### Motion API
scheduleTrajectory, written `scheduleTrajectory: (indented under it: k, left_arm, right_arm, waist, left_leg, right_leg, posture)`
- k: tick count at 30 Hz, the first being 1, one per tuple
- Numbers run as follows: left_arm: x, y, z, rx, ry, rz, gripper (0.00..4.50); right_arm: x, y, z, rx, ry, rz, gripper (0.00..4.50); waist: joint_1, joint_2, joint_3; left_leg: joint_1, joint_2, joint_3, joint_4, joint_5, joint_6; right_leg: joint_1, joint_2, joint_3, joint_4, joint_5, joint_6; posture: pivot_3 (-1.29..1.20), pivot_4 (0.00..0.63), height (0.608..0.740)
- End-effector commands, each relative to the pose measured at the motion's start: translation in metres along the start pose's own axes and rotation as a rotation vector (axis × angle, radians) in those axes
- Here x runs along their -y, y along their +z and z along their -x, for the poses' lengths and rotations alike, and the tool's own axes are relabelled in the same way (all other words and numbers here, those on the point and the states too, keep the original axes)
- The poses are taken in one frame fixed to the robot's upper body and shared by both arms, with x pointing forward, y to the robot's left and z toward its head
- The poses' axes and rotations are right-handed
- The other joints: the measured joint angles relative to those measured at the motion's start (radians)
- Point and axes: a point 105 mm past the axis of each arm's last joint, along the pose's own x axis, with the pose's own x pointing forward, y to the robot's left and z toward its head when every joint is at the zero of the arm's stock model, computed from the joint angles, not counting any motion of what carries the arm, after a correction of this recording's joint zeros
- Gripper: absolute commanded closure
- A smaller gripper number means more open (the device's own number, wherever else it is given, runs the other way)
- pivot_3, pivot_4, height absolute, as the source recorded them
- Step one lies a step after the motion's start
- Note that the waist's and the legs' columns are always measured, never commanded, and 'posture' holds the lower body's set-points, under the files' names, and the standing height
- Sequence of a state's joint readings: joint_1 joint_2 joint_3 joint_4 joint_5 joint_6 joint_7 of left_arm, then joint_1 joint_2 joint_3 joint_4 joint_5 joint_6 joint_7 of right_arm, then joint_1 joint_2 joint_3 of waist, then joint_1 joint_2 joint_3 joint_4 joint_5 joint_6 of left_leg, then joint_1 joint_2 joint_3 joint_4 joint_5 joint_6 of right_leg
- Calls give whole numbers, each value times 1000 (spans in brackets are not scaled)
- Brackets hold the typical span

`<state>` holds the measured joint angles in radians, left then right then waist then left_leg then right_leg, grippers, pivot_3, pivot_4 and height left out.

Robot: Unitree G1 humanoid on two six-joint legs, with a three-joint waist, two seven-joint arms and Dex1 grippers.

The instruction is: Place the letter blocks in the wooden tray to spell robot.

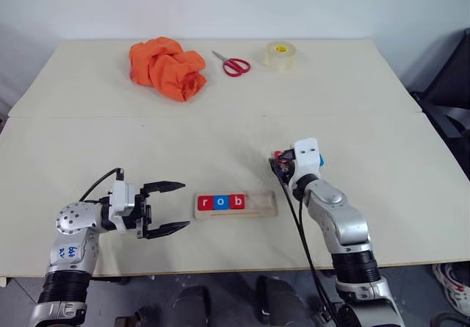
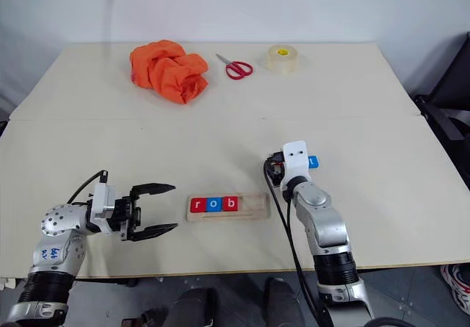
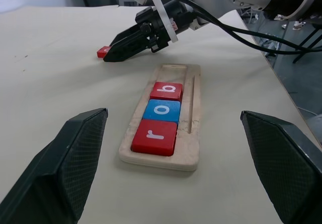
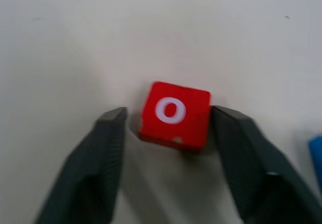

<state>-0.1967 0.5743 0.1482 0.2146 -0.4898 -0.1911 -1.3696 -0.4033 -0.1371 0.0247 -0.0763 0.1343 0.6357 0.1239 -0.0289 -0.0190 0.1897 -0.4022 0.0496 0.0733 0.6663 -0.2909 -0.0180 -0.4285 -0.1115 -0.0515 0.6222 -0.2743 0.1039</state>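
On the bench (image 1: 220,143), the wooden tray (image 1: 264,211) already holds r, o, b (image 3: 162,115). The left gripper (image 1: 167,208) waits with fingers wide. The right gripper (image 4: 168,128) narrows around the red o block (image 4: 173,114), one finger touching it, not yet clamped; a blue block (image 2: 313,162) also remains.

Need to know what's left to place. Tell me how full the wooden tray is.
Partly full. The tray holds three blocks reading r, o, b; the rest of it is bare.
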Motion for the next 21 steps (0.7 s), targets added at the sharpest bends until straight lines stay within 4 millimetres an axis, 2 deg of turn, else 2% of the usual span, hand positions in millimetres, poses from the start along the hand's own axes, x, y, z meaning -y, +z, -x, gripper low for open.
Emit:
scheduleTrajectory:
  k: [1,5,10,14,17,21]
  left_arm:
    - [1,6,-1,23,-3,-23,0]
    - [3,5,-1,28,-26,-12,0]
    - [2,3,2,16,-61,-3,0]
    - [-1,1,4,11,-71,-5,0]
    - [-8,0,2,16,-61,-14,0]
    - [-8,-2,0,20,-69,-13,0]
  right_arm:
    - [4,4,4,17,-26,1,3023]
    - [2,19,11,60,-14,-3,3058]
    - [11,40,42,89,-82,-16,3058]
    - [15,35,68,31,-136,-30,3058]
    - [16,24,92,-27,-185,-39,3058]
    - [15,14,102,-85,-216,-61,3058]
  waist:
    - [0,0,0]
    - [0,0,0]
    - [1,0,0]
    - [3,0,0]
    - [3,0,0]
    - [-2,0,0]
  left_leg:
    - [0,0,0,0,0,0]
    - [0,0,0,0,0,0]
    - [-1,0,0,0,0,0]
    - [-1,0,-2,-1,0,0]
    - [-1,0,-3,-1,0,0]
    - [-1,0,-3,-1,0,0]
  right_leg:
    - [0,0,0,0,0,0]
    - [0,0,0,0,0,0]
    - [0,0,0,0,0,0]
    - [0,0,-2,-1,-1,-1]
    - [0,0,-2,-1,-1,-1]
    - [0,0,-2,0,-1,-3]
  posture:
    - [0,150,740]
    - [0,150,740]
    - [0,150,740]
    - [0,150,740]
    - [0,150,740]
    - [0,150,740]
